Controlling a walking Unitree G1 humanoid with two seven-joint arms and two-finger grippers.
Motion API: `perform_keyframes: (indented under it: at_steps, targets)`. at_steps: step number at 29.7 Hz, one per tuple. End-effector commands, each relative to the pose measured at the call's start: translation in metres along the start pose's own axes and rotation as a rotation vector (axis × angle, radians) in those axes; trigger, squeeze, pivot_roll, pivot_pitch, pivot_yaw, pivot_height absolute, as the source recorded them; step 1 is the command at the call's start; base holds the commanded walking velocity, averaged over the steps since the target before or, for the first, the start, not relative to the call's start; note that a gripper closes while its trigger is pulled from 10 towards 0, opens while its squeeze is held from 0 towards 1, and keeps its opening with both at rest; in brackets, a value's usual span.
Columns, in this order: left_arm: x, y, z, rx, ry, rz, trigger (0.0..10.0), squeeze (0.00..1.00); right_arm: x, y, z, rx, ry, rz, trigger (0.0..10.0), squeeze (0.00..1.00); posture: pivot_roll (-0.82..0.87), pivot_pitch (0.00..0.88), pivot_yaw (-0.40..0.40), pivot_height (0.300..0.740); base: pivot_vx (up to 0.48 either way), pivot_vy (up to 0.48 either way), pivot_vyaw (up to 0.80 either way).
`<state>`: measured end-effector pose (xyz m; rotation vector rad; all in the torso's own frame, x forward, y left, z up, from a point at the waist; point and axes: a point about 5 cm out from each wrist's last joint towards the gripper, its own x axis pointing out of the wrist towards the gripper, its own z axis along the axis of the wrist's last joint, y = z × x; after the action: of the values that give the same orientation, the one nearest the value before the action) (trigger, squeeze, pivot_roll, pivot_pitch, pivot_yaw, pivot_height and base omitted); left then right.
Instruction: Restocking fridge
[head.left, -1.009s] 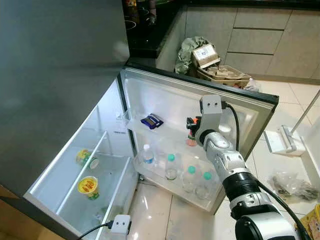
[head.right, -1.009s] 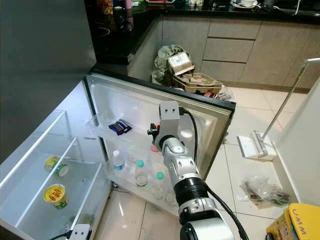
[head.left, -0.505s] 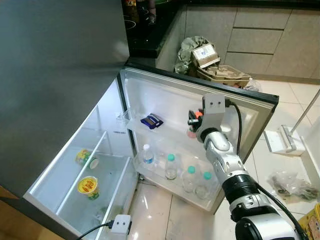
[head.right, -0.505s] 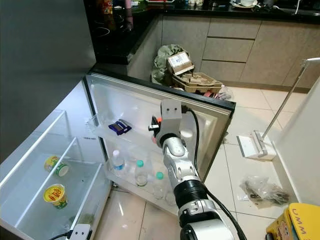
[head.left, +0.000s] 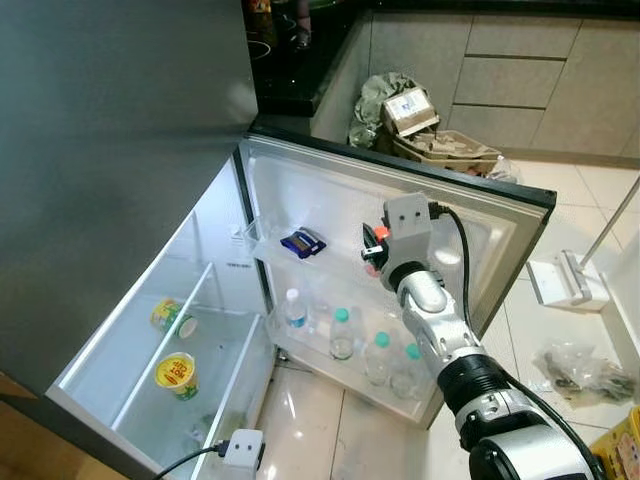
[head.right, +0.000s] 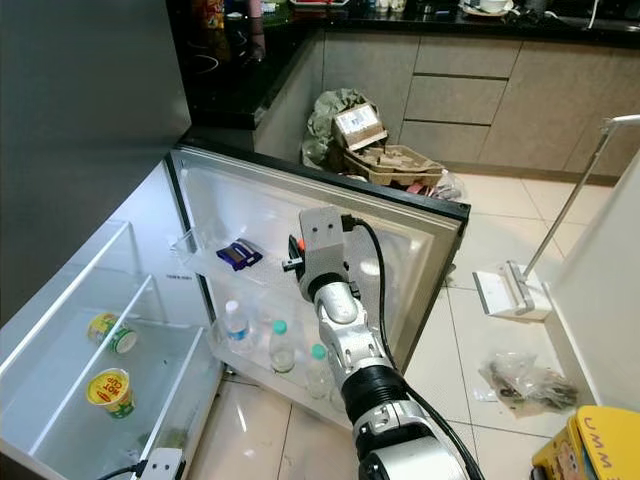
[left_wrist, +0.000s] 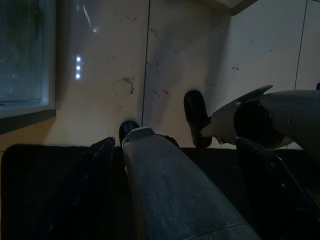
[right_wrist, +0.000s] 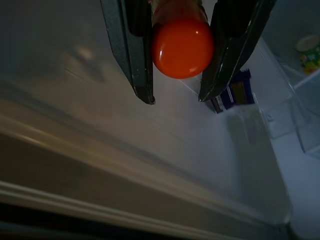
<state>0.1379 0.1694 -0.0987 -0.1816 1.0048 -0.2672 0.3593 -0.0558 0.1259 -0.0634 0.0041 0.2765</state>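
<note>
The fridge stands open, its door (head.left: 500, 215) swung toward me. My right gripper (head.left: 372, 246) hovers in front of the upper door shelf (head.left: 335, 262), shut on a bottle with an orange-red cap (right_wrist: 183, 47) held between its fingers (right_wrist: 137, 55). A blue packet (head.left: 303, 242) lies on that shelf just left of the gripper. Several water bottles (head.left: 342, 333) stand in the lower door shelf. Two instant-noodle cups (head.left: 177, 372) sit on the shelves inside the fridge. My left arm hangs low by the floor, its gripper (left_wrist: 175, 145) dim with the fingers spread apart.
Behind the door a heap of cardboard boxes and bags (head.left: 420, 125) sits against the cabinets. A white dustpan (head.left: 570, 280) and a crumpled plastic bag (head.left: 575, 370) lie on the tiled floor at the right. A black counter (head.left: 300, 50) runs behind the fridge.
My right gripper has carried the bottle leftward along the upper door shelf, closer to the blue packet. The left arm has not moved.
</note>
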Motion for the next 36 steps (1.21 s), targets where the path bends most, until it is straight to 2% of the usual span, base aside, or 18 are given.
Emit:
perform_keyframes:
  at_steps: [1,15,19,22,30,31,33,34,35,36]
  targets:
    - [0.001,-0.005,-0.002,0.007,0.005,-0.019,10.0,0.0,-0.003,0.006,-0.009,-0.024,0.026,-0.001,10.0,0.0,-0.1,0.0,-0.031,0.74,0.0,0.0,0.0]
    - [0.001,-0.005,-0.002,0.014,0.005,-0.021,10.0,0.0,-0.006,-0.01,-0.022,-0.077,0.048,-0.095,10.0,0.0,-0.1,0.0,-0.027,0.74,0.0,0.0,0.0]
    - [0.001,-0.005,-0.002,0.016,0.005,-0.021,10.0,0.0,-0.008,-0.021,-0.029,-0.089,0.085,-0.158,10.0,0.0,-0.1,0.0,-0.026,0.74,0.0,0.0,0.0]
    - [0.001,-0.005,-0.002,0.016,0.005,-0.021,10.0,0.0,-0.008,-0.021,-0.029,-0.089,0.085,-0.158,10.0,0.0,-0.1,0.0,-0.026,0.74,0.0,0.0,0.0]
    - [0.001,-0.005,-0.002,0.022,0.008,-0.024,10.0,0.0,-0.009,-0.031,-0.034,-0.027,0.124,-0.22,10.0,0.0,-0.1,0.0,-0.026,0.74,0.0,0.0,0.0]
    - [0.001,-0.005,-0.002,0.023,0.009,-0.025,10.0,0.0,-0.01,-0.032,-0.035,-0.011,0.134,-0.229,10.0,0.06,-0.1,0.0,-0.027,0.74,0.0,0.0,0.0]
    - [0.001,-0.005,-0.003,0.024,0.009,-0.025,10.0,0.0,-0.01,-0.032,-0.036,-0.003,0.139,-0.234,10.0,0.06,-0.1,0.0,-0.027,0.74,0.0,0.0,0.0]
    - [0.001,-0.005,-0.003,0.026,0.01,-0.026,10.0,0.0,-0.01,-0.032,-0.037,0.009,0.14,-0.237,10.0,0.91,-0.1,0.0,-0.026,0.74,0.0,0.0,0.0]
    - [0.001,-0.005,-0.003,0.026,0.01,-0.026,10.0,0.0,-0.01,-0.032,-0.037,0.009,0.14,-0.237,10.0,0.91,-0.1,0.0,-0.026,0.74,0.0,0.0,0.0]
    - [0.001,-0.006,-0.003,0.028,0.011,-0.027,10.0,0.0,-0.01,-0.032,-0.036,0.014,0.138,-0.24,10.0,0.99,-0.1,0.0,-0.027,0.74,0.0,0.0,0.0]
